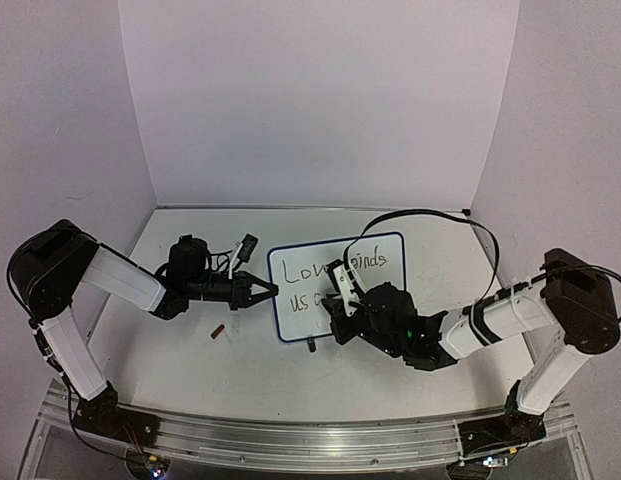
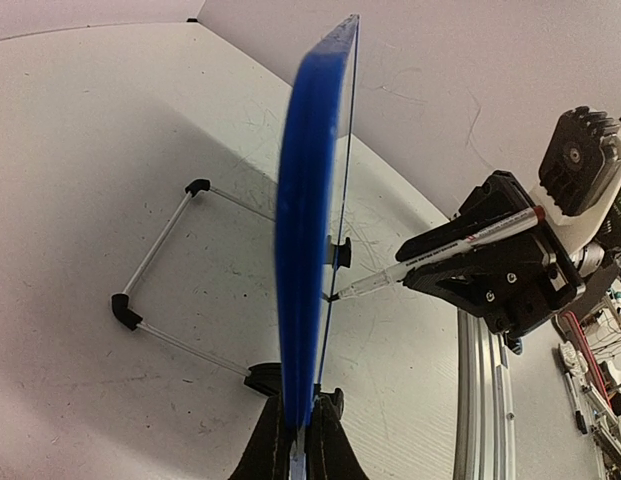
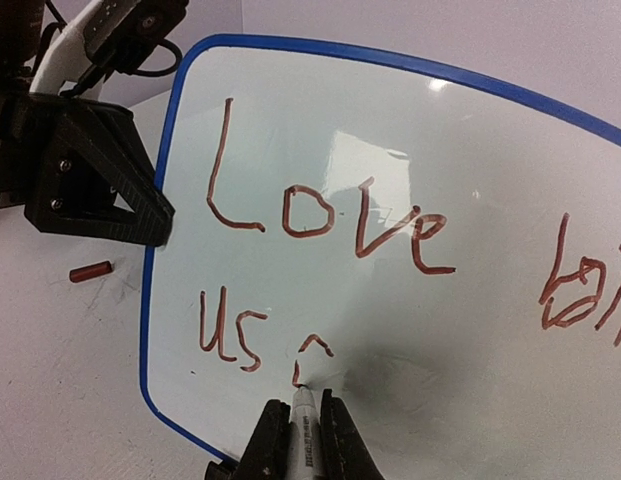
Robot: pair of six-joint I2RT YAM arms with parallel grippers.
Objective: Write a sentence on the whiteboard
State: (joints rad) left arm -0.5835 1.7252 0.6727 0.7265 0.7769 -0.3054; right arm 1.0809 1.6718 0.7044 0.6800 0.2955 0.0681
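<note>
Pinching the whiteboard (image 1: 310,285) by its left edge with the left hand (image 1: 262,292), fingers closed tight on the blue rim. Standing upright in the middle of the counter (image 1: 190,370), written face toward the arms, propped from behind on a wire stand (image 2: 160,240) with black feet. Seen edge-on from the left wrist: thin, blue, barely tilted.

Over on the right: clamped shut around a marker (image 3: 304,440) with the right hand (image 3: 302,402), barrel squeezed between both fingers, tip up and touching the lower part of the board.

Showing the sentence (image 3: 330,215) in reddish-brown strokes: "Love" clear on the top line, "bi" and a cut-off stroke running off the right-wrist view beside it. Below that, "us", then a small half-made curl right at the marker tip. From above, only the start and end of the top line readable, with the middle letters and part of the second line hidden behind the right hand.

Lying on the counter left of the board, near the left hand but touching neither: a small red cylinder (image 1: 217,331), most likely the marker's cap.
</note>
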